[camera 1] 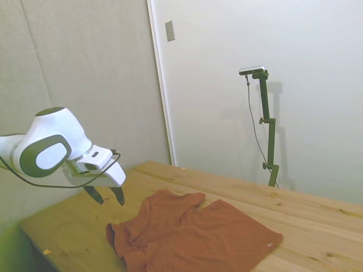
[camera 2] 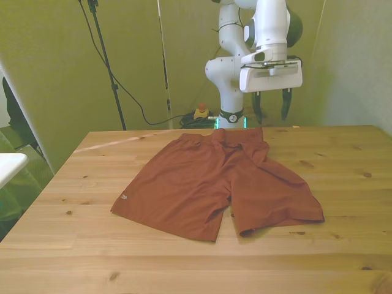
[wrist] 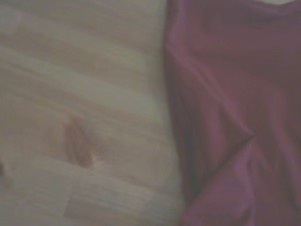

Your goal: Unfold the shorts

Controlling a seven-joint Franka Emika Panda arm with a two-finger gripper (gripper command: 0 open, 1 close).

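1. Shorts (camera 2: 214, 184): rust-orange, spread flat on the wooden counter (camera 2: 343, 245), both legs laid out, below and just beside my fingers (camera 2: 272, 105).
2. Waistband end is bunched and slightly raised, the part closest to my fingers; legs run away from them.
3. Small pale tag (camera 1: 269, 245) sits at a hem corner, well apart from my fingers.
4. My fingers hang in the air above the counter, parted with a clear gap, holding nothing, not touching the fabric.
5. Wrist view is blurry: shorts edge (wrist: 225, 117) with folds, next to bare wood with a reddish knot (wrist: 77, 143).
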